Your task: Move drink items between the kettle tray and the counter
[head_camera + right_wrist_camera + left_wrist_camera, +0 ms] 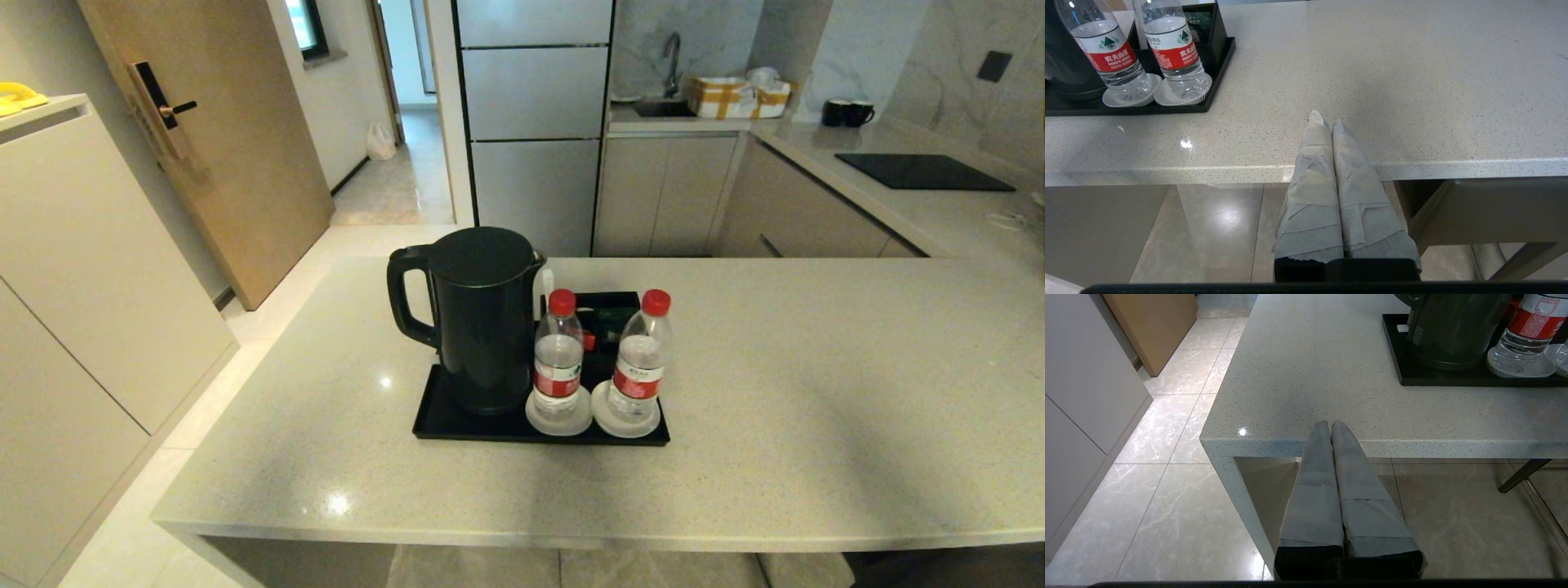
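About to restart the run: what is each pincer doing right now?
Left pincer: closed, holding nothing, parked before the counter edge.
Right pincer: closed, holding nothing, parked likewise.

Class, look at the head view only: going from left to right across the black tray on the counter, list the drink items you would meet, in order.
Tall matte black electric kettle with loop handle → left clear plastic water bottle with red cap → right clear plastic water bottle with red cap, all standing on the shallow black rectangular tray.
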Motion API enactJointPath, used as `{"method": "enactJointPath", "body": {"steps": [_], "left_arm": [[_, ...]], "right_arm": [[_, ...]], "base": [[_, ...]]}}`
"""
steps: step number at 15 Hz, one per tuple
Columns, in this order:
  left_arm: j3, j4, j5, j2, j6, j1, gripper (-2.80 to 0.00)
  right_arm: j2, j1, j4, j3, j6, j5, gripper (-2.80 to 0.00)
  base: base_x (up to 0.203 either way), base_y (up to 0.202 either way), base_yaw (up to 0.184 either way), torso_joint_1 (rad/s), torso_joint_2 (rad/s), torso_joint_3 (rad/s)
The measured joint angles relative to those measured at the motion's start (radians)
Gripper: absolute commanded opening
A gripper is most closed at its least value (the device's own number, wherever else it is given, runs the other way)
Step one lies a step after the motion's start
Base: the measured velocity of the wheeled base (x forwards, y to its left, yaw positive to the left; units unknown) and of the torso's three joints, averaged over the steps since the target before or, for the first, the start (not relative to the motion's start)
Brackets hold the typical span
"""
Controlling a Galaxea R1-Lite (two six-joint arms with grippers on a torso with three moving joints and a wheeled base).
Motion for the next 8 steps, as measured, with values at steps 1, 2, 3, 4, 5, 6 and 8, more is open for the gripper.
{"method": "enactJointPath", "body": {"steps": [1,2,3,4,5,6,8], "left_arm": [[0.0,0.0,0.0,0.0,-0.001,0.0,-2.8],[0.0,0.0,0.0,0.0,-0.001,0.0,-2.8],[0.0,0.0,0.0,0.0,-0.001,0.0,-2.8],[0.0,0.0,0.0,0.0,-0.001,0.0,-2.8],[0.0,0.0,0.0,0.0,0.0,0.0,-2.8],[0.0,0.0,0.0,0.0,0.0,0.0,-2.8],[0.0,0.0,0.0,0.0,-0.001,0.0,-2.8]], "right_arm": [[0.0,0.0,0.0,0.0,0.0,0.0,-2.8],[0.0,0.0,0.0,0.0,0.0,0.0,-2.8],[0.0,0.0,0.0,0.0,0.0,0.0,-2.8],[0.0,0.0,0.0,0.0,0.0,0.0,-2.8],[0.0,0.0,0.0,0.0,0.0,0.0,-2.8],[0.0,0.0,0.0,0.0,0.0,0.0,-2.8],[0.0,0.0,0.0,0.0,0.0,-0.001,-2.8]], "base": [[0.0,0.0,0.0,0.0,0.0,0.0],[0.0,0.0,0.0,0.0,0.0,0.0],[0.0,0.0,0.0,0.0,0.0,0.0],[0.0,0.0,0.0,0.0,0.0,0.0],[0.0,0.0,0.0,0.0,0.0,0.0],[0.0,0.0,0.0,0.0,0.0,0.0],[0.0,0.0,0.0,0.0,0.0,0.0]]}}
